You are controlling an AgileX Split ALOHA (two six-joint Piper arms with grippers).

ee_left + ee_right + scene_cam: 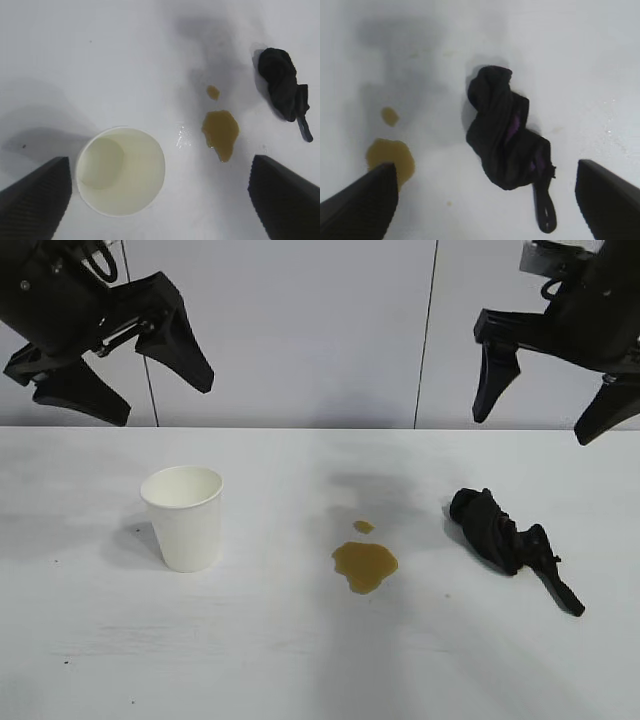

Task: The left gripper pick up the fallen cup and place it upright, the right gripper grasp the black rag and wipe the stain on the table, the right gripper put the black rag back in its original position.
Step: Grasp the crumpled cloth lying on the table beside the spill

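The left gripper [130,380] hangs high above the desk [300,660] with its fingers spread wide and nothing between them. Below it the cup [184,516] stands upright, mouth up. The right gripper [545,405], also spread wide and empty, hovers above the rag [495,530], which lies crumpled on the desk. Between cup and rag sits the stain [364,565], unwiped.

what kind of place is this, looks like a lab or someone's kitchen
Most likely a robot test bench, not a kitchen: two black arms hang over a bare white table against plain wall panels, with only a staged paper cup, amber stain and black rag.
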